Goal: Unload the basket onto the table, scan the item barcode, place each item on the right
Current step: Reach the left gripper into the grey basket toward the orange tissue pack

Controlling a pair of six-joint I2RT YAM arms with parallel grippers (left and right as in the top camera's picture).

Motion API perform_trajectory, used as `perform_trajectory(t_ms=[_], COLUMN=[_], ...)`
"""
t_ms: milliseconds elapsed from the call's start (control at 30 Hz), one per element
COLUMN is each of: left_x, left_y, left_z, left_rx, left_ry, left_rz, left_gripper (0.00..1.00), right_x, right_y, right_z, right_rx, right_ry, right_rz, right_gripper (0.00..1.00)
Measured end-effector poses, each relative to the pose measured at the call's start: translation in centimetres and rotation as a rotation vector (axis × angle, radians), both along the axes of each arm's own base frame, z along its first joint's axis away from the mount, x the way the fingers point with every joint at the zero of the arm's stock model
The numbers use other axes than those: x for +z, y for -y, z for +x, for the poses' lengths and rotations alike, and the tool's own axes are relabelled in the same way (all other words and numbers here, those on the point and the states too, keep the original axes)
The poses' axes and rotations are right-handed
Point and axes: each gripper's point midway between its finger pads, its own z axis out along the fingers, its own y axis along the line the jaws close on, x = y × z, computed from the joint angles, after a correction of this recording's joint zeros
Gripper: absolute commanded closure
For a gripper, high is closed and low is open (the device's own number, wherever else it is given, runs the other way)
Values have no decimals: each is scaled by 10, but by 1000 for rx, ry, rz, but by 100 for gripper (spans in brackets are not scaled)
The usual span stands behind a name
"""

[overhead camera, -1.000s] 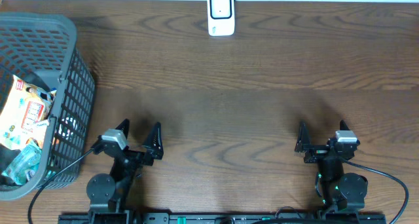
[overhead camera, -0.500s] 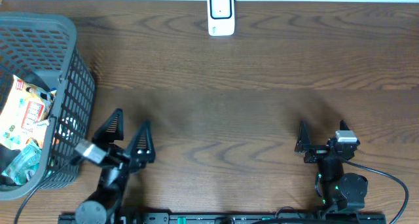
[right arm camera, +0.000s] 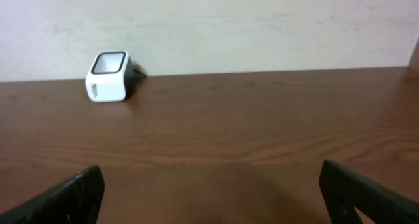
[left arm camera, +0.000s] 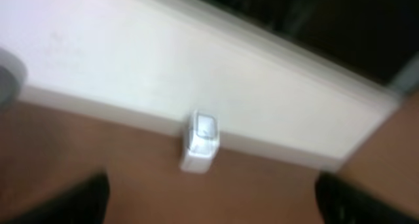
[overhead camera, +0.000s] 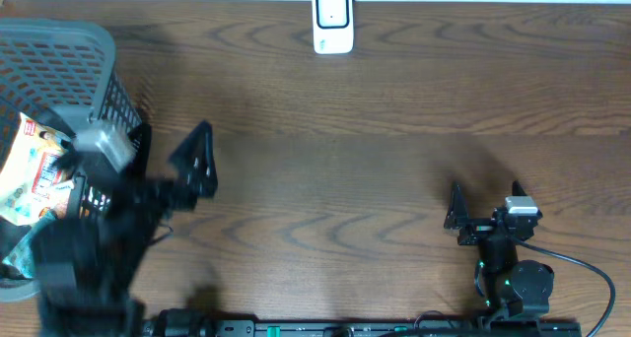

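The white barcode scanner (overhead camera: 333, 22) stands at the table's far edge; it also shows blurred in the left wrist view (left arm camera: 200, 142) and sharp in the right wrist view (right arm camera: 108, 76). Packaged items lie in the grey mesh basket (overhead camera: 59, 33) at the left, among them an orange-and-white packet (overhead camera: 37, 169). My left gripper (overhead camera: 170, 145) is raised beside the basket's right wall, open and empty, its dark fingers (left arm camera: 85, 199) wide apart. My right gripper (overhead camera: 485, 194) is held still above the table at the front right, open, with bare table between its fingertips (right arm camera: 65, 199).
The brown wooden table (overhead camera: 394, 130) runs to a white wall (right arm camera: 262, 21) behind the scanner. A greenish packet (overhead camera: 30, 243) lies lower in the basket. A black cable (overhead camera: 582, 268) loops by the right arm's base.
The left arm has lifted and swung left and away from the front edge, toward the basket, its image blurred by motion. The right arm has not moved. Both grippers stayed open.
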Motion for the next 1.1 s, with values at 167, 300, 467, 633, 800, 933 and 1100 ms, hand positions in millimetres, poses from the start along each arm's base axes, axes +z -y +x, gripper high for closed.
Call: perform_trajectory(t_ms=[167, 300, 467, 633, 800, 933, 1100], left_x=[-4, 1, 8, 22, 21, 21, 25], left_y=[0, 1, -13, -74, -137, -174, -207], left_z=[29, 54, 78, 93, 84, 72, 58], left_rx=[-64, -93, -54, 150, 395, 546, 693], left_ry=[-346, -407, -438, -450, -487, -508, -521], left_rz=[161, 210, 205, 193, 222, 239, 264], left_gripper=[2, 2, 2, 2, 2, 2, 2], right_x=[0, 0, 0, 0, 0, 0, 0], right_y=[0, 0, 0, 0, 0, 0, 0], right_z=[0, 0, 0, 0, 0, 0, 0], right_rx=[0, 0, 0, 0, 0, 0, 0], right_ry=[-1, -1, -1, -1, -1, -1, -1], right_rz=[0, 0, 0, 0, 0, 0, 0], right_gripper=[1, 1, 1, 1, 1, 1, 1])
